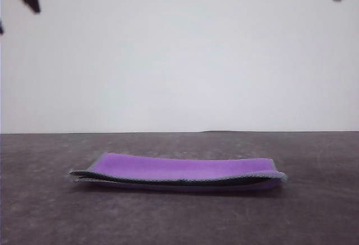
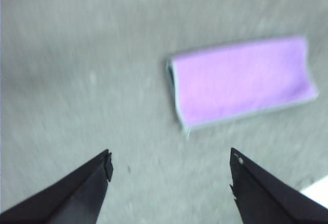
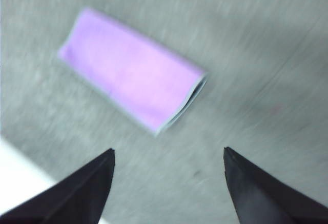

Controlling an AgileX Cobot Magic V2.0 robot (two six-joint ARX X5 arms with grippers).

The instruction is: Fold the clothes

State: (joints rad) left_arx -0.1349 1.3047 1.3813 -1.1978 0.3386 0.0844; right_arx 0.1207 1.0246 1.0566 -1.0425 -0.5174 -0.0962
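Looking across the grey desk, I see the cloth lying folded in half, purple face outward, a dark strip showing between its light grey edges. My left tool hangs above the desk with its fingers spread wide, gripping nothing; the cloth lies beyond it, untouched. My right tool is likewise spread and empty, clear of the cloth.

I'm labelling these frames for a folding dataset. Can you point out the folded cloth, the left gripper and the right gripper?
cloth (image 1: 179, 168): front view, purple top face of the folded cloth.
left gripper (image 2: 170, 166): left wrist view, midway between its open fingertips.
right gripper (image 3: 169, 155): right wrist view, midway between its open fingertips.
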